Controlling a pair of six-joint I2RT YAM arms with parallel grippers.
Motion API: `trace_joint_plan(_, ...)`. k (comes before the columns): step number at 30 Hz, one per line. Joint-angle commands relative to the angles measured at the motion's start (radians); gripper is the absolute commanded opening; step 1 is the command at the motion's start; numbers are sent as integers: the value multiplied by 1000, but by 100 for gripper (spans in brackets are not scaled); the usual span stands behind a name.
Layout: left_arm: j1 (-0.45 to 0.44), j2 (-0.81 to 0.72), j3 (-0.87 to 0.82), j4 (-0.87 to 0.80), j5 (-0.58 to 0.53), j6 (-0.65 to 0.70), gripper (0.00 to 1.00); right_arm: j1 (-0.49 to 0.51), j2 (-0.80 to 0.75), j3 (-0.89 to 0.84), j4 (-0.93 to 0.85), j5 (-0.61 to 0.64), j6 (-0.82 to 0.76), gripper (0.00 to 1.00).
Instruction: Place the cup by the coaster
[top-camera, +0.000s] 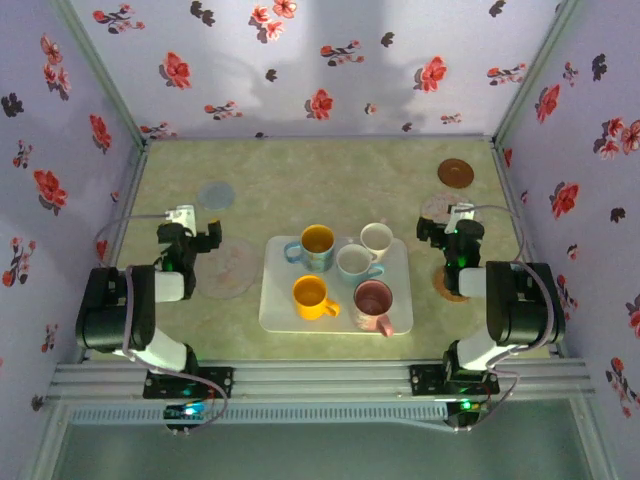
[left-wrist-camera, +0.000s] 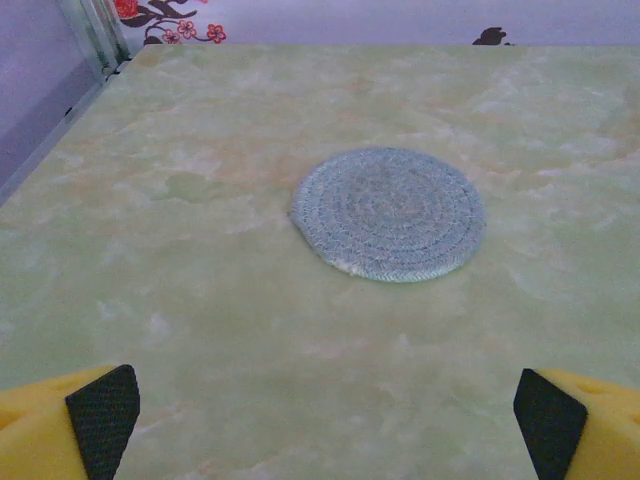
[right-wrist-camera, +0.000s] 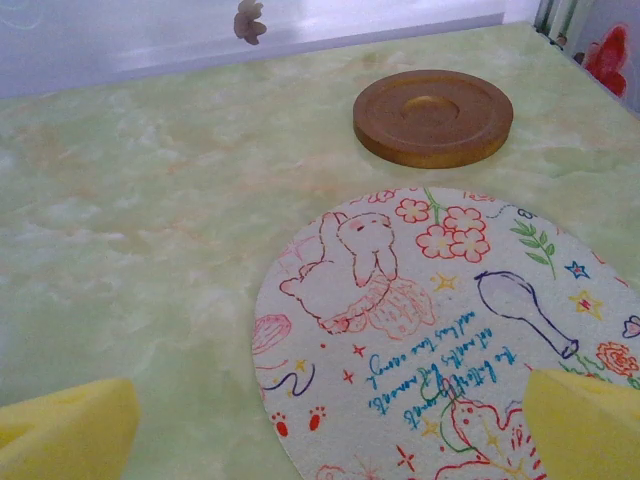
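Observation:
Several cups stand on a white tray mid-table: an orange-lined blue cup, a white cup, a pale grey cup, a yellow cup and a pink cup. My left gripper is open and empty left of the tray, facing a blue-grey woven coaster. My right gripper is open and empty right of the tray, over a drawn-on white coaster, with a brown wooden coaster beyond.
A pinkish round coaster lies between the left arm and the tray. A cork coaster peeks out under the right arm. Floral walls close in the table on three sides. Bare tabletop stretches behind the tray.

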Motion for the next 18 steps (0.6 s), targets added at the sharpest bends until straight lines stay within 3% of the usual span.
trace_joint_plan(1,-9,8,11,18,-3,23,99,2,6,10,-4,2,15,100)
trace_joint_plan(18,-12,9,14,16,-26,19,99,2,7,11,-4,2,15,100)
